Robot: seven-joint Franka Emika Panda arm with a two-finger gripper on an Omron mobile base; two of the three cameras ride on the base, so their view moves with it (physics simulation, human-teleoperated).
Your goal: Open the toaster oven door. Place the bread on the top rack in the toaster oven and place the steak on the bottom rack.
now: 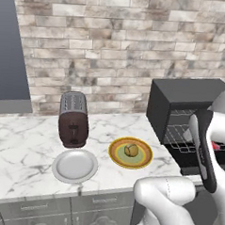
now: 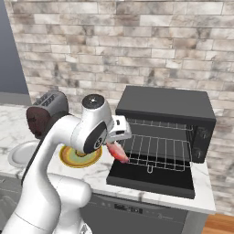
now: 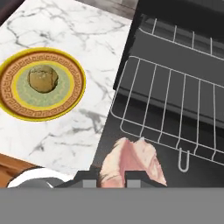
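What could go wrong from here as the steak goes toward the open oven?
1. The hand pinches the steak by one edge, so the hanging slab may slip and drop onto the toaster oven door.
2. The bottom rack is pulled out over the door; the dangling steak could catch on its front wire.
3. The top rack sits close above, so the hand may bump it.

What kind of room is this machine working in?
Most likely a home kitchen, computer-rendered: a marble counter against a brick wall, a slot toaster, an open toaster oven, and a bread roll on a plate.
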